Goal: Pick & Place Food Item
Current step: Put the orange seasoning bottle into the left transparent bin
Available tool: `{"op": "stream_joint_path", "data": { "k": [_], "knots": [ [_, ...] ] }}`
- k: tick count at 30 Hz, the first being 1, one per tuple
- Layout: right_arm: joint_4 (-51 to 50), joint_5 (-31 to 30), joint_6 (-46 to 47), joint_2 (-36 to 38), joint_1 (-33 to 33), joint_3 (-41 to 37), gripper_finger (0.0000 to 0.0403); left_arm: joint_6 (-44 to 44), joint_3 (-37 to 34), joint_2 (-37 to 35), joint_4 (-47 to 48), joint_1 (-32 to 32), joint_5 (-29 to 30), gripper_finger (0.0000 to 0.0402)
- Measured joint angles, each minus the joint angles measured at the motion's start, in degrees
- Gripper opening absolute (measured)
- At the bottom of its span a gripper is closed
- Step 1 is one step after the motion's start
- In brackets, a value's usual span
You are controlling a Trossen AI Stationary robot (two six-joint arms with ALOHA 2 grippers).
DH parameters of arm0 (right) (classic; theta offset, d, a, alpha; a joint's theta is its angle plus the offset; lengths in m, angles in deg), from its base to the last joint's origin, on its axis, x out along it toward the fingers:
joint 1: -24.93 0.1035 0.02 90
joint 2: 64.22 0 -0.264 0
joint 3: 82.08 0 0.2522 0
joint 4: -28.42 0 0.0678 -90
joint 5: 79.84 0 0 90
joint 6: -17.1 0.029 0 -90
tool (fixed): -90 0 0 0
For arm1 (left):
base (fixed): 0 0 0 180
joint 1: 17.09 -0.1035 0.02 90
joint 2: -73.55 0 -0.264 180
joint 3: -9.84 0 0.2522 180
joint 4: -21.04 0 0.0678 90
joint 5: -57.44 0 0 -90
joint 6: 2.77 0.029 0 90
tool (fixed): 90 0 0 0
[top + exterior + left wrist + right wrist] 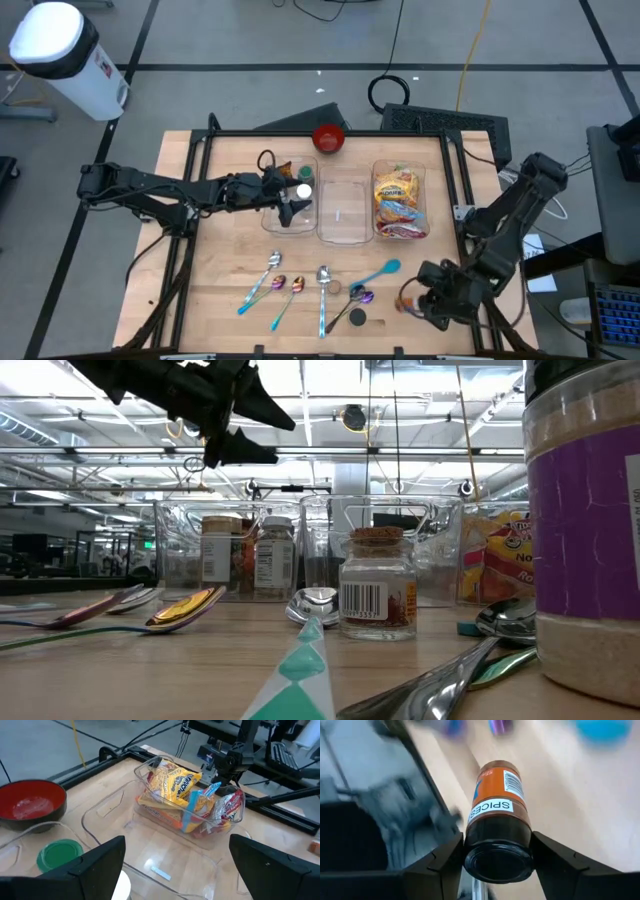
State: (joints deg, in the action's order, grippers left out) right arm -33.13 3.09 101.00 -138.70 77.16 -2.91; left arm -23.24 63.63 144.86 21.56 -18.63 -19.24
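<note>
Right gripper (497, 865) at table's 5 o'clock, fingers clamped on spice jar (496, 812), jar held up near the edge. Lift straight, keep jar level, carry toward bins (341, 212) at centre. Left gripper (290, 205) spread wide over left bin, idle.

Grip seen best in right wrist view; high view partly hides jar.

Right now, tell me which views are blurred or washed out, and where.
Right wrist view: the spice jar between the right gripper fingers is fairly sharp, the spoons and table behind smear. Low view: the purple-labelled jar and teal spoon handle up close are soft; ceiling lights glare. High view: the white bin is blown out.
</note>
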Motion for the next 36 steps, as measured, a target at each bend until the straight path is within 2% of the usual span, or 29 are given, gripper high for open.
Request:
{"op": "stream_joint_path", "data": {
  "k": [3,6,9,13,18,21,26,33,36],
  "knots": [
    [-1.5,-9.5,-8.3,0.8,0.3,2.2,0.0192,-1.4,0.0,0.4,1.2,0.2,0.0,0.0361],
    [-2.8,-14.5,-16.8,1.9,-1.6,2.6,0.0192,-5.0,0.0,1.9,2.0,0.6,-1.4,0.0361],
    [-3.3,-17.2,-25.3,2.4,-6.3,2.7,0.0192,-6.8,0.0,4.8,-4.9,0.6,-9.0,0.036],
    [-1.5,-14.5,-38.1,2.2,-15.2,1.9,0.0192,-4.7,2.4,9.4,-11.7,1.2,-21.0,0.036],
    [4.0,-7.5,-52.9,0.9,-25.6,1.4,0.0192,2.0,10.4,14.8,-7.0,2.8,-25.2,0.0361],
    [7.3,-4.6,-60.4,-0.3,-29.6,1.4,0.0192,5.5,16.3,17.9,-1.5,3.6,-25.8,0.0361],
    [12.7,-3.2,-68.5,-0.4,-33.3,1.4,0.0192,11.4,25.1,23.3,8.0,4.5,-25.9,0.0361],
    [18.0,-3.3,-75.5,-0.5,-34.2,1.4,0.0192,15.8,33.8,29.9,16.5,4.7,-26.0,0.0361],
    [20.0,-3.3,-77.1,-0.5,-34.3,1.4,0.0192,16.4,35.4,32.1,16.5,4.7,-26.0,0.0361]
  ]
}}
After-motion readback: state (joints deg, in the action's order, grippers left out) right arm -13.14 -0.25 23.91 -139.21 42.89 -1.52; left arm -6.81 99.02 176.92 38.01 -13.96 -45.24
